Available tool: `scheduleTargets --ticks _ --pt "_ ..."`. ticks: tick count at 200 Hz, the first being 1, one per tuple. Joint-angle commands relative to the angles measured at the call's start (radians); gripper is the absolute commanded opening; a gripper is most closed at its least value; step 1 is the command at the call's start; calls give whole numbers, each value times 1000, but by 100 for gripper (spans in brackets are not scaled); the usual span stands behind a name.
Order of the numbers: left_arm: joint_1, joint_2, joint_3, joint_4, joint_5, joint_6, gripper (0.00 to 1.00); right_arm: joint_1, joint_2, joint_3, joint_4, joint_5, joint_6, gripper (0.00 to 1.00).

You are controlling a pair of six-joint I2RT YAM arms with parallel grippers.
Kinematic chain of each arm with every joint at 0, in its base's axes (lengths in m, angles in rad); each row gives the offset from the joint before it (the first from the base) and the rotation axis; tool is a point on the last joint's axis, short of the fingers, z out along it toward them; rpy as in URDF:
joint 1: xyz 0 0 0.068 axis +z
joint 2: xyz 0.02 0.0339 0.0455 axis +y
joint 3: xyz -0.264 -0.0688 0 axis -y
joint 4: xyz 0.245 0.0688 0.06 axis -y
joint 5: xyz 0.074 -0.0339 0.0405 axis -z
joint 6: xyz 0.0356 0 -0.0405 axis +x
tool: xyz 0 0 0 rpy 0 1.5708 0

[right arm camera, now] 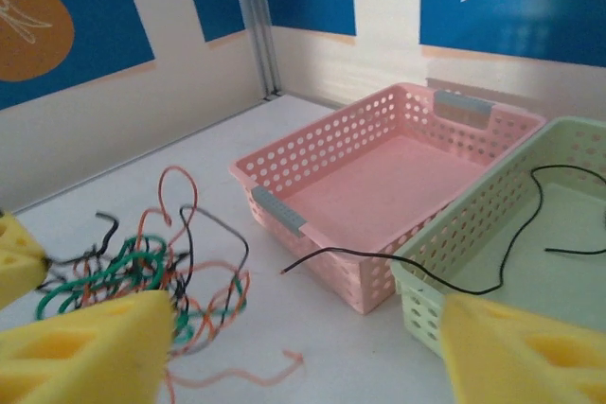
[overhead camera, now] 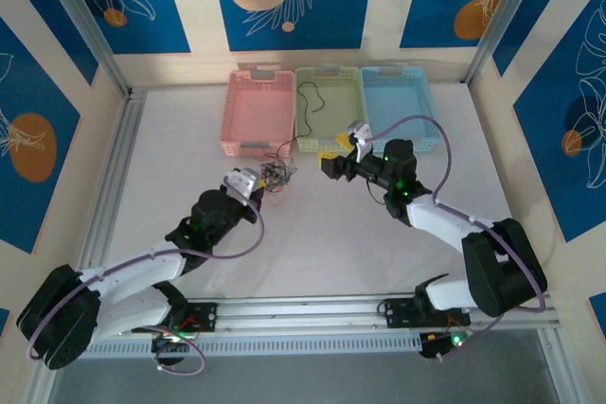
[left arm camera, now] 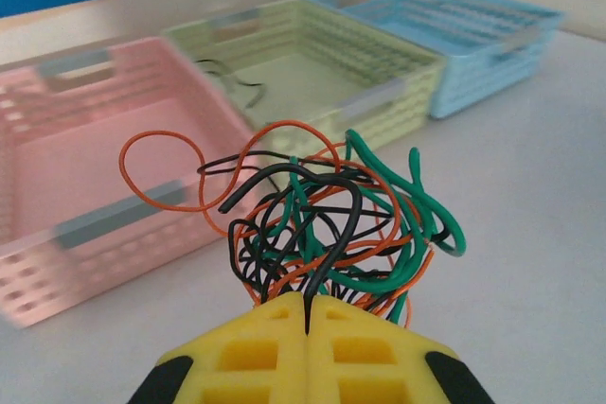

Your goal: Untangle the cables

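The cables are a knot of thin black, orange and green wires [left arm camera: 327, 224] lifted just in front of the pink basket [left arm camera: 85, 158]. My left gripper [left arm camera: 309, 314] is shut on one black wire of the knot, which rises from between the yellow fingers. From above, this gripper [overhead camera: 260, 181] sits just left of the knot [overhead camera: 277, 174]. A separate black cable [right arm camera: 332, 250] lies in the green basket [right arm camera: 568, 234], with one end hanging over its near rim. My right gripper [right arm camera: 303, 357] stands open and holds nothing, between the knot [right arm camera: 142, 272] and the green basket.
Three baskets stand side by side at the back: pink [overhead camera: 258, 111], green [overhead camera: 329, 106] and blue [overhead camera: 398, 101]. Metal rails and walls [overhead camera: 104, 196] border the white table. Thick purple arm cables loop beside each arm.
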Motion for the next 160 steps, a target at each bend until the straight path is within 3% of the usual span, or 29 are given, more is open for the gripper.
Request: scheduleTargets --ticks 1,31,34,35,37,39,64,70,80,99,126,160 --pt "4 46 -1 117 205 8 0 34 -73 -47 105 110 1 79" --pt "2 112 -14 193 235 47 0 43 -215 -133 106 151 30 81" --pt "2 115 -17 203 238 49 0 43 -229 -132 91 157 36 84" --pt "3 115 -18 207 239 50 0 44 -234 -131 84 160 39 90" --pt "3 118 -20 212 241 50 0 44 -242 -128 68 169 46 98" --pt "3 120 -21 217 243 51 0 43 -248 -123 48 176 56 100" --pt "0 138 -29 249 254 73 0 22 -286 31 -391 402 361 99" --pt "-2 144 -28 253 249 77 0 -2 -273 54 -439 325 383 99" --pt "-4 155 -26 255 245 87 0 -25 -252 51 -427 206 384 83" --pt "-7 161 -25 254 207 97 0 -9 -215 40 -427 184 398 67" --pt "-6 157 -26 240 140 103 0 -12 -95 111 -557 142 433 62" --pt "-7 172 -12 217 120 103 0 -16 46 194 -595 -92 460 60"
